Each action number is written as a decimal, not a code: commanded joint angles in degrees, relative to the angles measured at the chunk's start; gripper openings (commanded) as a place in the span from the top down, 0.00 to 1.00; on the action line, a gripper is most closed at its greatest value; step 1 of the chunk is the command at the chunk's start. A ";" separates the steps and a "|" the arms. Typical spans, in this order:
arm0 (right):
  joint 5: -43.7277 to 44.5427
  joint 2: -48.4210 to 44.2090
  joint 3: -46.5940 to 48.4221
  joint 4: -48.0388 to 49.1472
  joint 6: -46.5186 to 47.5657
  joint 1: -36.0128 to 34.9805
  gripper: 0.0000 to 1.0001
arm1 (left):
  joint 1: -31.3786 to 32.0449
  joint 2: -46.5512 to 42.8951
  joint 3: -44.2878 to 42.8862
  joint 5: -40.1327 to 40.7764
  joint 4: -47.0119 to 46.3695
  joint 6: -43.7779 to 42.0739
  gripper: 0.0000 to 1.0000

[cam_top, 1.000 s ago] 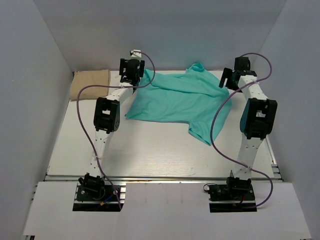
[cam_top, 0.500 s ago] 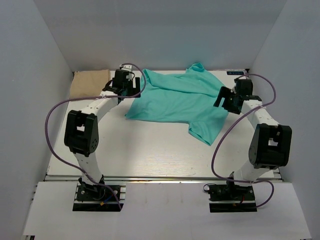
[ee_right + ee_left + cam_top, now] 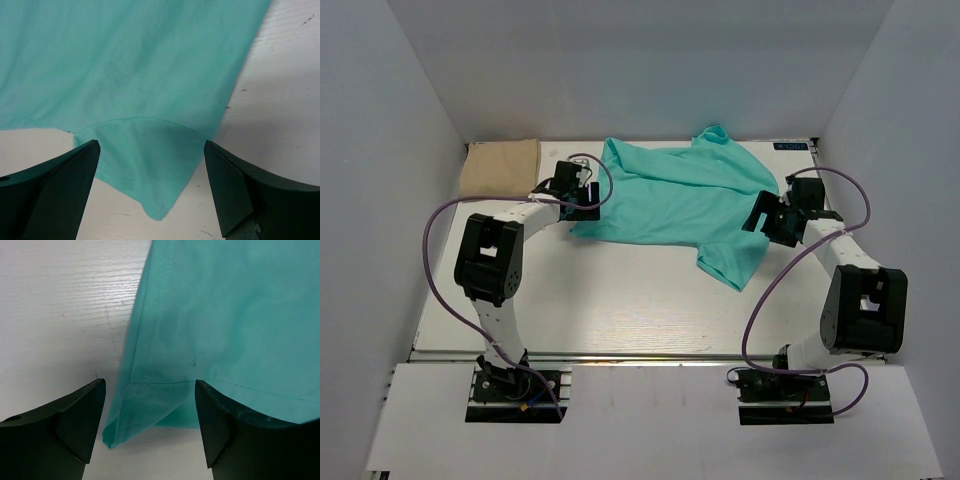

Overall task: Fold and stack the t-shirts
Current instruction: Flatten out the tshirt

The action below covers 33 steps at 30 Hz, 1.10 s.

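A plain teal-green cloth t-shirt (image 3: 680, 200) lies spread out but rumpled on the far half of the white wood-grain tabletop (image 3: 620, 300). One sleeve points toward the back wall, and another part trails toward the near right. A plain tan-beige cloth t-shirt (image 3: 500, 168) lies as a flat folded rectangle in the far left corner, well apart from the teal one.

The left fingers (image 3: 578, 197) sit at the teal shirt's left edge, close to its near left corner. In the left wrist view the two dark left fingers (image 3: 75, 425) stand wide apart and grip nothing. The shirt's hemmed corner (image 3: 150, 400) lies in the gap between them, with its stitched edge running up the middle of the view. Bare tabletop shows on the left, and the cloth reaches past the other finger on the right.

The right fingers (image 3: 772, 215) are at the shirt's right side, over the cloth that trails toward the near edge. In the right wrist view the right fingers (image 3: 65, 190) are also spread wide and hold nothing. A rounded flap of teal cloth (image 3: 145, 160) with a curved seam lies between them, with white tabletop on the right and at the bottom. The right pair is clear of the tabletop; whether the left pair touches it cannot be told.

Purple cables (image 3: 435, 250) loop from each arm.
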State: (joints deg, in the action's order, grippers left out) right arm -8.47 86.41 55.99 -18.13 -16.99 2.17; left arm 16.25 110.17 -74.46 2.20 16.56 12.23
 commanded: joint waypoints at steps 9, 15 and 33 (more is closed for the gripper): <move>-0.50 -3.09 -1.14 1.08 -0.67 0.11 0.10 | 0.01 1.19 -0.87 -4.22 -1.62 -0.19 0.39; -0.49 -2.74 -1.06 0.90 -0.50 0.11 0.10 | 0.01 -0.04 -0.87 -3.60 -0.30 -0.98 0.38; -0.85 -5.29 -3.77 -4.54 0.03 -2.00 0.15 | 0.01 -13.65 1.15 -7.72 1.46 -0.28 1.00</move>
State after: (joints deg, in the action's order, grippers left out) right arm -8.97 84.01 53.17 -20.08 -17.58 1.26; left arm 16.25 103.81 -72.66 -3.20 17.91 11.88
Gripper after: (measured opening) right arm 0.857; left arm 0.025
